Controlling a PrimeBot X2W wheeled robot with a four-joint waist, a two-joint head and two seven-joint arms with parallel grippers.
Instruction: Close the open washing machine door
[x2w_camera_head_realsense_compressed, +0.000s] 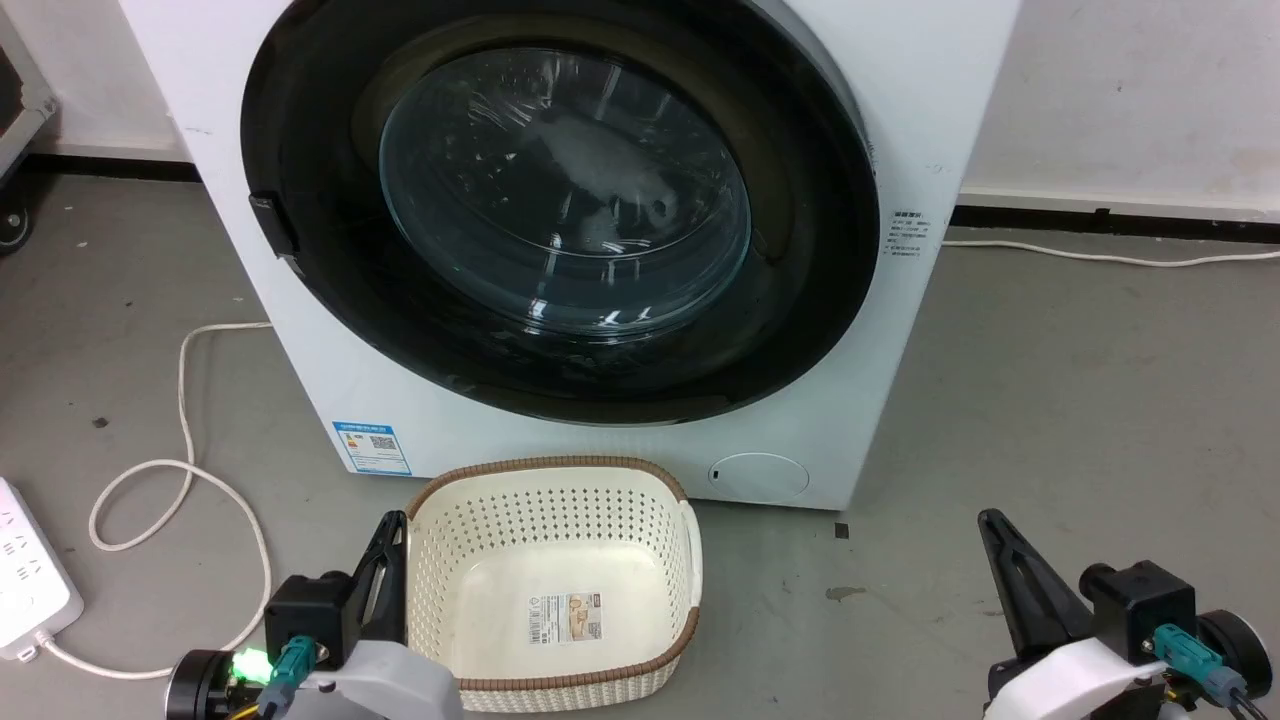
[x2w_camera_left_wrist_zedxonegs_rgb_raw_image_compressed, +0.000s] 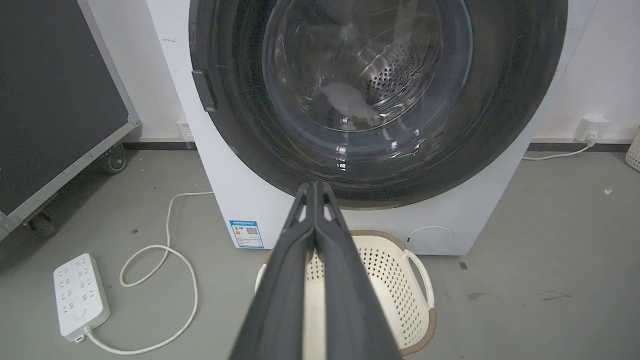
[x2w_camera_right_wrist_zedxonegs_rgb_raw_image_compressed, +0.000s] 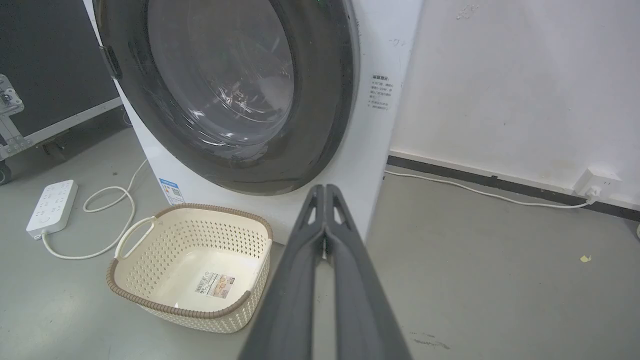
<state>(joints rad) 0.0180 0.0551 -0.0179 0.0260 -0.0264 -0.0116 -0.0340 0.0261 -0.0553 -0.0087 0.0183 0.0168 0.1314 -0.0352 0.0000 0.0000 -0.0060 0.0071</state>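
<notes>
Grey floor (x2w_camera_head_realsense_compressed: 1080, 420), washing machine (x2w_camera_head_realsense_compressed: 940, 120), illegible blue label (x2w_camera_head_realsense_compressed: 371, 448)

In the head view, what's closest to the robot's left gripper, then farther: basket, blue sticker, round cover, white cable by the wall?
From the left gripper:
1. basket, right beside it.
2. blue sticker, just ahead on the washer.
3. round cover, ahead to the right.
4. white cable, far right by the wall.
</notes>
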